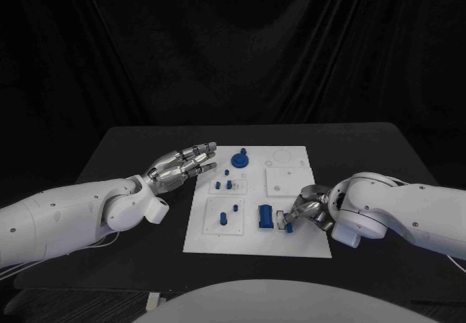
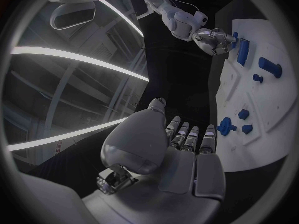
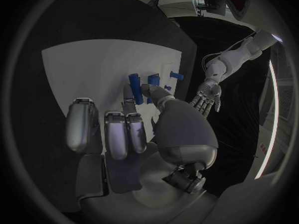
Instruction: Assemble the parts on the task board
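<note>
Left hand (image 1: 182, 165) hovers off the task board (image 1: 291, 245) at its left edge, fingers spread and holding nothing, probably parked clear. On the board, small blue parts (image 1: 225, 184) sit left of centre, a taller blue block (image 1: 265, 216) nearer its front. Right hand (image 1: 306, 208) works that block's right side, fingers pinching a small blue piece (image 1: 288, 227). Bare counter (image 1: 145, 256) rings the board.

This looks like a robotics lab or test cell. A matte black rectangular surface (image 1: 126, 151) stands before a black curtain backdrop (image 1: 243, 60). Long white ceiling light strips (image 2: 74, 57) and metal framework overhead appear in the left wrist view.
</note>
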Controlling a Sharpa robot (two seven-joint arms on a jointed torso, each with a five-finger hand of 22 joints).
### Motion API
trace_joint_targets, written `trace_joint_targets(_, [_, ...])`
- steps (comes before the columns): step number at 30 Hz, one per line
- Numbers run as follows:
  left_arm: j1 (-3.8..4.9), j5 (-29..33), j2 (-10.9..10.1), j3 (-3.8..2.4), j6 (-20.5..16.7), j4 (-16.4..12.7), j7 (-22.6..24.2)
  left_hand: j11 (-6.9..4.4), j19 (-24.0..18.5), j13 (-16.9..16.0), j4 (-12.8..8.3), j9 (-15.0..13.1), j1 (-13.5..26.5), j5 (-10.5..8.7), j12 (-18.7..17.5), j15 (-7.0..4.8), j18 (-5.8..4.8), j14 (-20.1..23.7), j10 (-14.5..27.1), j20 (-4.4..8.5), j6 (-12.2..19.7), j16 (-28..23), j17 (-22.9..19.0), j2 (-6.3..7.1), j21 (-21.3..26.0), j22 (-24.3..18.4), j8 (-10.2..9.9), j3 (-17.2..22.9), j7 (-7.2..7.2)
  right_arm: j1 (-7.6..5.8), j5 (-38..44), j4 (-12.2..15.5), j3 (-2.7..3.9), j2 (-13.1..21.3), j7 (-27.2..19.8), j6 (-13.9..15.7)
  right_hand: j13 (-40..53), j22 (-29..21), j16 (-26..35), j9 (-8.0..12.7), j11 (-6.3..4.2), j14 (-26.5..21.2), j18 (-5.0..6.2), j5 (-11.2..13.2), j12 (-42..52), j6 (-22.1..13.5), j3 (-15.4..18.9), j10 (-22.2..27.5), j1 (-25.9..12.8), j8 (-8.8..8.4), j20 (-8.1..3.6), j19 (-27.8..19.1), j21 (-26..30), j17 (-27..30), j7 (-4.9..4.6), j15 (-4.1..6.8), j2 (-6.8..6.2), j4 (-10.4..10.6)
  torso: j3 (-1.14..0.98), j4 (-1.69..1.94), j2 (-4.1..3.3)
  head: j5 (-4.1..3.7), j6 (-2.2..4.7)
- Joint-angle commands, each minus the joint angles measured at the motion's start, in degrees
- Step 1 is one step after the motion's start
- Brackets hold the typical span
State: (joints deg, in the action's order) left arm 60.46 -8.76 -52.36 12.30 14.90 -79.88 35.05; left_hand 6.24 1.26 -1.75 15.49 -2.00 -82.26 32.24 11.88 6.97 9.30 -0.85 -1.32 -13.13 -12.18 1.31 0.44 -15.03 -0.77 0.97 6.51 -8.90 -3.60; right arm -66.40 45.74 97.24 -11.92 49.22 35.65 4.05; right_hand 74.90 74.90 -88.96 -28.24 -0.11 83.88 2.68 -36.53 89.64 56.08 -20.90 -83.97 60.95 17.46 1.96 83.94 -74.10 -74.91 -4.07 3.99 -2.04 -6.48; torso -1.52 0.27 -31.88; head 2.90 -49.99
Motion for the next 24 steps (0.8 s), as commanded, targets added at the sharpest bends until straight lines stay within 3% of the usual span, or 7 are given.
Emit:
trace_joint_targets(1, [-0.11,0.34,0.14,-0.05,0.93,-0.04,0.44,0.38,0.01,0.01,-0.05,-0.09,-0.16,0.28,0.33,0.37,0.86,0.19,0.12,-0.37,0.08,0.26,0.08,0.03,-0.21,0.01,0.20,0.37,0.13,0.00,-0.29,-0.54,0.01,-0.42,0.11,0.75,15.10,10.73,0.21,-0.24,-0.23,5.43,0.56,0.92,0.36,-0.42,-1.10,-6.03,-0.30,0.32,0.04,2.99,0.35,-11.33,0.13,0.12,0.32,-0.55,-0.02,-0.01,0.00,0.16,-0.01])
trace_joint_targets(7, [-0.18,0.34,0.17,-0.05,1.09,0.00,0.34,0.39,0.02,0.02,-0.04,-0.09,-0.16,0.28,0.29,0.40,0.85,0.19,0.13,-0.39,0.08,0.27,0.08,-0.01,-0.21,0.01,0.20,0.40,0.07,0.02,-0.26,-1.58,0.01,-1.26,0.20,0.47,15.10,10.69,0.24,-0.33,-0.28,5.40,0.58,2.25,0.36,-0.62,-1.01,-6.03,-0.67,0.42,0.01,2.96,0.47,-11.21,0.17,0.16,0.35,-0.18,-0.01,-0.03,-0.01,0.23,-0.01])
trace_joint_targets(12, [-0.23,0.34,0.12,-0.05,1.15,-0.01,0.24,0.40,0.02,0.02,-0.07,-0.09,-0.21,0.41,0.31,0.44,0.85,0.19,0.14,-0.43,0.08,0.28,0.08,-0.14,-0.22,0.01,0.21,0.51,-0.03,0.09,-0.25,-2.43,0.00,-1.90,0.32,-0.54,15.10,10.59,0.33,-0.29,-0.28,5.34,0.65,5.52,0.36,-1.24,-0.72,-6.03,-1.52,0.31,-0.01,2.87,0.84,-10.91,0.11,0.16,0.30,0.64,-0.01,-0.03,0.01,0.28,-0.01])
trace_joint_targets(24, [-0.30,0.34,0.18,-0.05,1.27,0.07,-0.01,0.39,0.04,0.03,-0.46,-0.08,-0.57,1.06,0.29,0.53,0.84,0.20,0.18,-0.52,0.10,0.28,0.08,-0.23,-0.23,0.01,0.23,0.87,-0.19,0.18,-0.25,-3.56,0.00,-2.65,0.36,-0.93,15.10,10.39,0.34,-0.17,-0.27,5.33,0.79,8.51,0.36,-1.26,-0.18,-6.03,-3.20,0.35,0.02,2.71,1.61,-10.83,0.13,0.13,0.39,2.30,0.00,-0.02,0.02,0.12,-0.01])
